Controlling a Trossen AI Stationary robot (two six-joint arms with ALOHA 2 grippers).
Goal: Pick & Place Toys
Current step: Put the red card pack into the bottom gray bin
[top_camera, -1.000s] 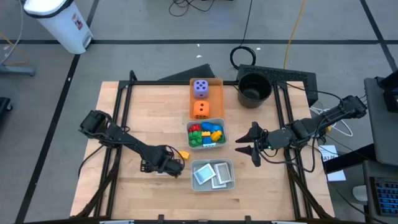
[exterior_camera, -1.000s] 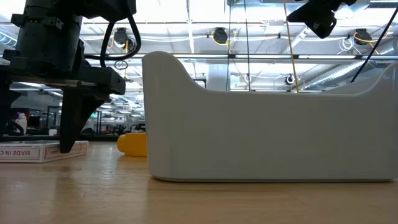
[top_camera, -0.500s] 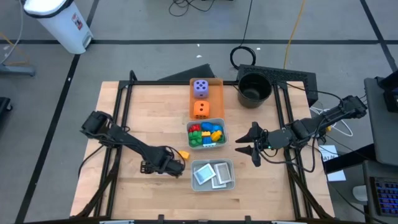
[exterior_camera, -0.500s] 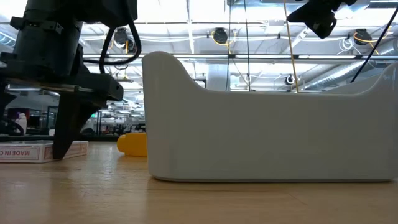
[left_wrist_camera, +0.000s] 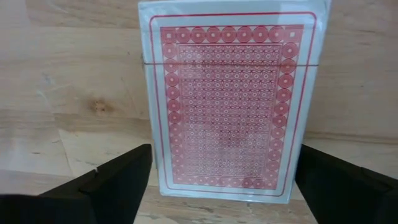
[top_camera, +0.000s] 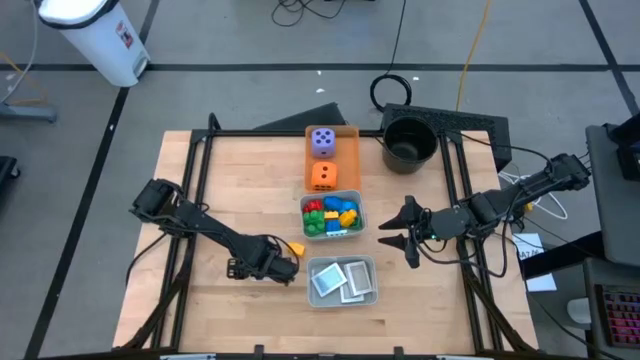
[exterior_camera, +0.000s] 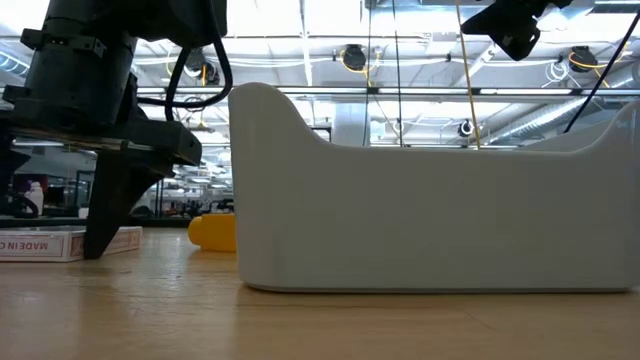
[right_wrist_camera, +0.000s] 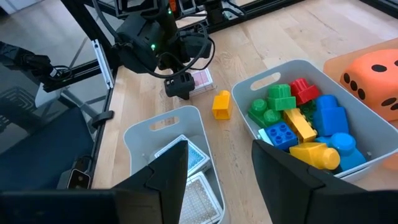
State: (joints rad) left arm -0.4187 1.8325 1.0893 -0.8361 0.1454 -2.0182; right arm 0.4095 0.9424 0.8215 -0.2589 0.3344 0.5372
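Left gripper (left_wrist_camera: 221, 186) hanging fingers wide, one (left_wrist_camera: 102, 183) each side of red-backed card pack (left_wrist_camera: 232, 102) lying flat on table (top_camera: 220, 180), not pinching yet. Pack probably light, stiff, slick wrapper; best squeezing across long edges, mid-length. Edge reading "MADE IN C…" in low view. Yellow brick (top_camera: 295, 249) sitting just beside, near card tray (top_camera: 342, 282). Right gripper (top_camera: 400, 240) waiting spread open, well apart, beside brick tray (top_camera: 333, 215).
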